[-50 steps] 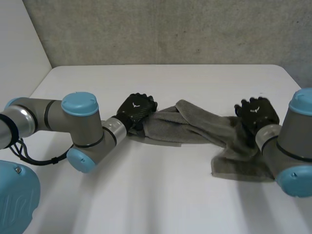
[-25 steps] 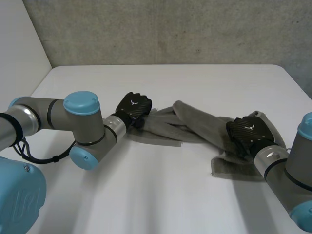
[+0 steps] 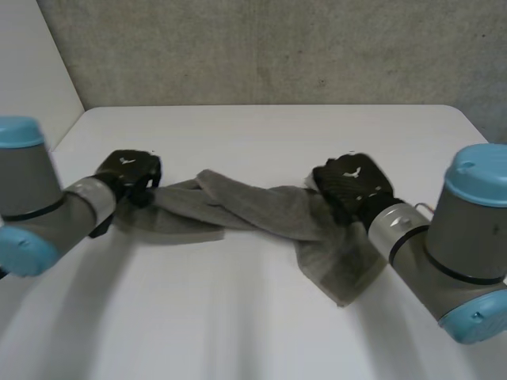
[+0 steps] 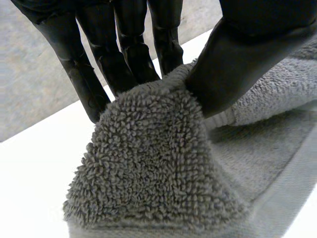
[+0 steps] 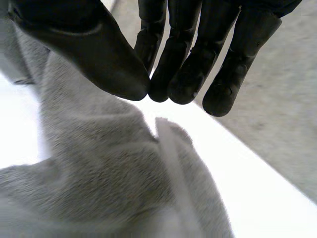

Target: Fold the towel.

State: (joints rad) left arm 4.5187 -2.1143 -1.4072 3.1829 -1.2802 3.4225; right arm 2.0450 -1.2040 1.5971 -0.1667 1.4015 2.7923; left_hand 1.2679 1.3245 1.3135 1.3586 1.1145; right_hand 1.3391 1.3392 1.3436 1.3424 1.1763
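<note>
The left hand (image 3: 127, 172) is shut on one end of the towel (image 3: 253, 210). In its wrist view the thumb (image 4: 247, 54) presses a bump of fluffy grey cloth against the fingers (image 4: 124, 49), so the cloth is pinched tight between them. The bump stands up from the rest of the towel, which lies flat under the hand. The towel is grey and long, and it lies across the middle of the white table (image 3: 253, 134). It runs from the left hand to the right hand (image 3: 348, 184). Between the two hands it is bunched up and twisted a bit, like a thick rope. The right hand sits on top of the other part of the towel, and it is closed too. In the right wrist view its thumb (image 5: 84, 44) and its fingers (image 5: 193, 69) meet tip to tip, and the cloth lies below them, not between them, so this hand does not hold the towel. Past the right hand, a loose flap of the towel spreads out flat on the table toward the front edge, beside the right arm (image 3: 451, 237). The left arm (image 3: 47, 214) reaches in low from the side. Both hands are well apart from each other, with the twisted cloth between them. A grey wall (image 3: 261, 47) stands behind the table.
</note>
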